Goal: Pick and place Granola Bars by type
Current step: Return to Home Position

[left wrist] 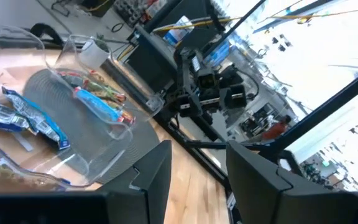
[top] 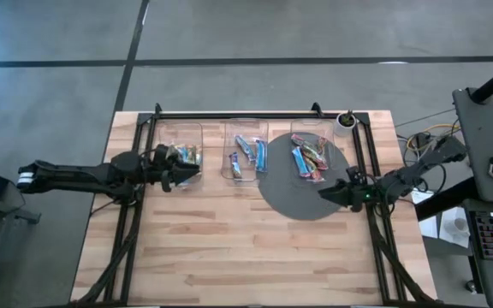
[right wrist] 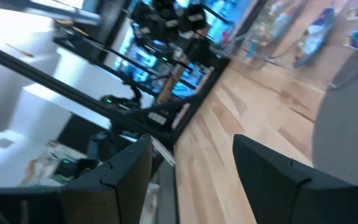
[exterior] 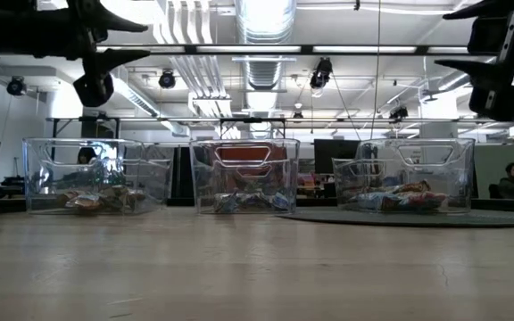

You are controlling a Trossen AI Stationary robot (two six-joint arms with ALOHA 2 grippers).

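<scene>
The left gripper point(top: 193, 174) is hanging above the near edge of the left bin point(top: 178, 125), clear of the table point(top: 229, 257). In its wrist view the two dark fingers point(left wrist: 154, 171) are standing well apart, released, with nothing between them and nothing touching them. The right gripper point(top: 323, 195) is hovering over the dark round mat point(top: 289, 204), on the near side of the right bin point(top: 315, 124). Its fingers point(right wrist: 126, 165) are likewise spread wide and are gripping nothing. In the low view both grippers are showing high above the tabletop, well above the bins.

The granola bars point(top: 262, 156) are all lying inside the three clear bins along the far side of the table. Tan and green bars point(top: 185, 156) are sitting in the left bin and blue ones in the middle bin point(top: 246, 123). A mix of blue and red-marked bars point(top: 308, 159) is lying in the right bin, which is resting on the mat.
</scene>
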